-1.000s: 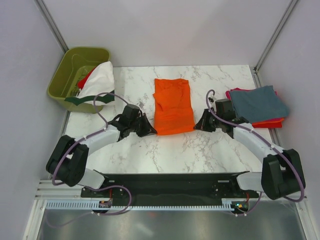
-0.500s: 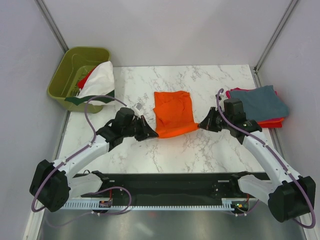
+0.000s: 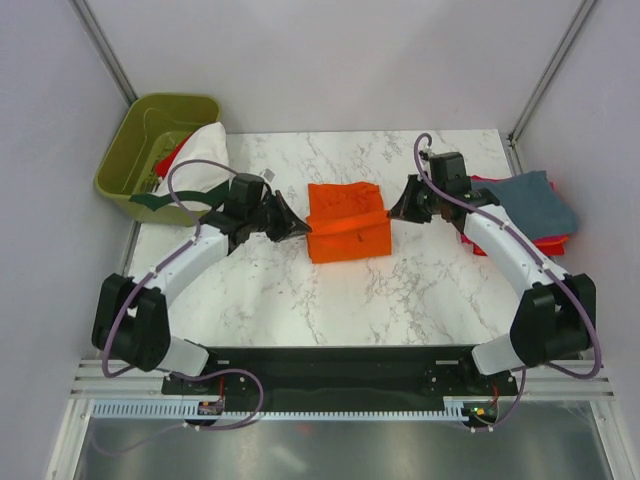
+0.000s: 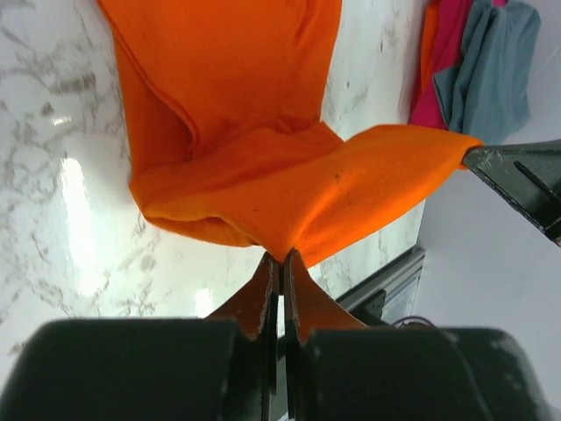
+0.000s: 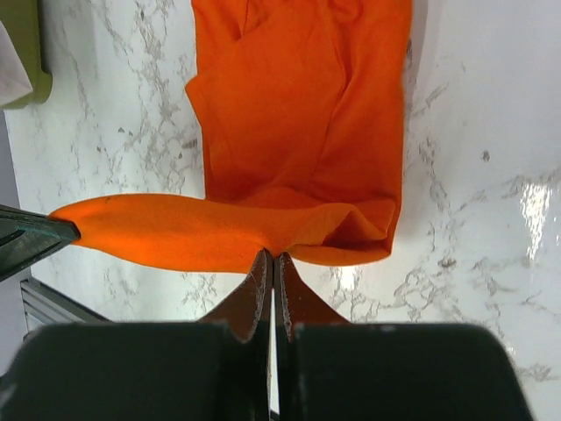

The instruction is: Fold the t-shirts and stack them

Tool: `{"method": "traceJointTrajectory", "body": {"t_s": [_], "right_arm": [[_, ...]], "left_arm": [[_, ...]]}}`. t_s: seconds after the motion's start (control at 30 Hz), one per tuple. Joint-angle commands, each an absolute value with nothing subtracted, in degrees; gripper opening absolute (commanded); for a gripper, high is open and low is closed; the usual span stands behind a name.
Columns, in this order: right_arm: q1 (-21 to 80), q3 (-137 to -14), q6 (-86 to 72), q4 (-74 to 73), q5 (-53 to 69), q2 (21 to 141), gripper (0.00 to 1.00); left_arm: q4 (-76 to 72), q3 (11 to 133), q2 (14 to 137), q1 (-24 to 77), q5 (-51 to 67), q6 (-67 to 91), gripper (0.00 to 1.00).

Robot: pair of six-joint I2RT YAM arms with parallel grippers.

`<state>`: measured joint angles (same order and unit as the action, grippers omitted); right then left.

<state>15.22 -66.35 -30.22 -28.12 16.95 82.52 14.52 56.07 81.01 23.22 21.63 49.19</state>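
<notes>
An orange t-shirt lies half folded in the middle of the marble table. Its near hem is lifted and carried back over the rest of it. My left gripper is shut on the hem's left corner. My right gripper is shut on the hem's right corner. The hem stretches taut between the two. A folded stack with a slate blue-grey t-shirt on top of red and magenta ones lies at the right edge. A white t-shirt with dark green trim hangs over the bin's rim.
An olive-green bin stands at the far left corner with more cloth inside. In the left wrist view the folded stack shows at the top right. The black base rail runs along the near edge.
Both grippers lifted the orange t-shirt's near hem and carried it away from the bases, over the shirt. The shirt now looks somewhat shorter.
</notes>
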Motion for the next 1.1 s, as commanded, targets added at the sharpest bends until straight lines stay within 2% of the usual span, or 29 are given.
{"method": "traceJointTrajectory", "body": {"t_s": [0.0,0.43,0.53,0.57,0.6,0.63,0.67,0.73,0.77,0.8,0.93,0.97,1.03,1.07], "right_arm": [[13.89,-72.59,-29.80,-26.90,14.59,85.95,0.00],[9.94,-92.17,-31.02,-26.37,15.46,108.78,0.00],[9.32,-98.84,-31.55,-25.84,16.35,116.00,0.00],[9.14,-100.53,-31.90,-25.75,17.04,117.93,0.01],[8.97,-102.11,-32.08,-25.49,17.40,121.52,0.07],[8.62,-105.17,-32.34,-25.40,17.58,123.38,0.16],[8.53,-106.68,-32.52,-24.88,16.88,124.88,0.55],[8.44,-108.36,-32.70,-24.00,14.43,127.79,0.85],[8.52,-108.20,-32.26,-23.30,13.81,128.23,0.90],[8.53,-107.67,-31.04,-21.12,13.71,128.23,0.90],[8.35,-97.86,-29.18,-12.94,13.71,124.64,0.80],[8.35,-95.82,-29.09,-11.01,13.71,123.93,0.71],[8.26,-90.56,-29.27,-5.29,14.50,122.35,0.66],[8.26,-89.40,-29.44,-4.06,14.76,122.17,0.61]], "left_arm": [[15.03,62.30,85.50,20.83,22.94,45.80,0.02],[17.31,86.38,108.88,15.21,26.72,44.65,0.04],[17.49,93.67,116.70,14.85,28.39,44.91,0.10],[17.49,96.82,118.46,14.68,27.95,45.17,0.18],[17.40,98.68,122.74,14.59,27.86,45.26,0.26],[17.32,102.70,124.70,14.42,27.95,44.83,0.38],[17.31,104.75,126.89,14.15,28.04,44.56,0.52],[17.40,109.92,131.29,13.36,27.60,44.21,0.62],[17.40,111.43,132.27,13.27,27.25,42.99,0.78],[17.40,112.75,132.97,13.27,27.07,42.28,0.97],[16.44,111.99,132.11,13.09,25.23,38.77,0.96],[15.91,110.75,131.40,13.10,24.62,38.32,0.95],[11.62,104.63,129.65,13.10,24.00,37.27,0.93],[9.77,102.33,127.64,13.18,23.82,37.09,0.91]]}}
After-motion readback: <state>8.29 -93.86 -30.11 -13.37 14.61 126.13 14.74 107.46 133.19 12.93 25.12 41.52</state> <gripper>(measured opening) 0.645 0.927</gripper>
